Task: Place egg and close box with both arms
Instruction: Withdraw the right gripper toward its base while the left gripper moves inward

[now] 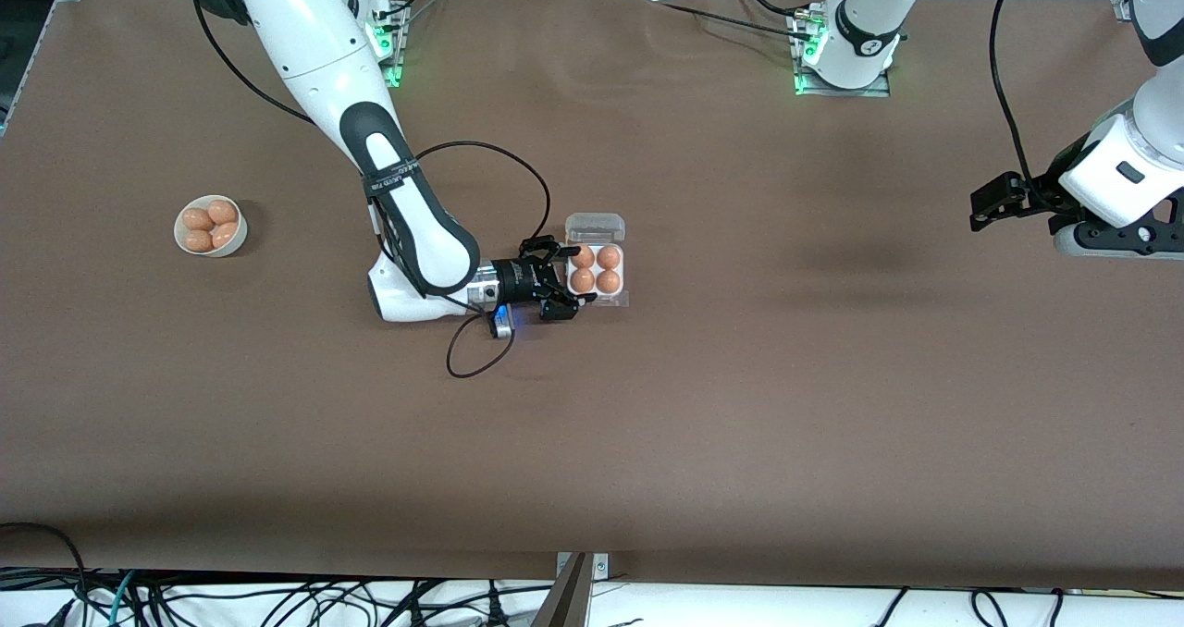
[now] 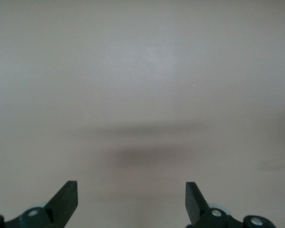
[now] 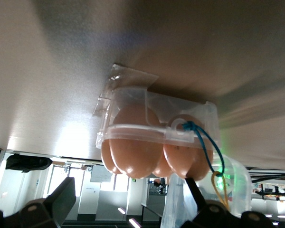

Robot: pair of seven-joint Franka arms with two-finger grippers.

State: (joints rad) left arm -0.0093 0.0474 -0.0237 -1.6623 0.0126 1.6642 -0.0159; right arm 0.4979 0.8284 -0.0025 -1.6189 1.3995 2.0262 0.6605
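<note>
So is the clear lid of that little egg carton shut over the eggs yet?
No, the clear lid stands open, tilted up from the hinge of the egg carton, leaving its four eggs uncovered.

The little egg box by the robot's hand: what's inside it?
The box holds four orange-brown eggs, one per cell, with its clear lid hinged back. The open right hand sits beside it. The cell bottoms under the eggs are hidden.

A round white bowl point(image 1: 211, 227) (four orange-brown eggs point(image 1: 210, 225) inside) sits on the brown counter point(image 1: 740, 405) toward the right arm's end.
</note>
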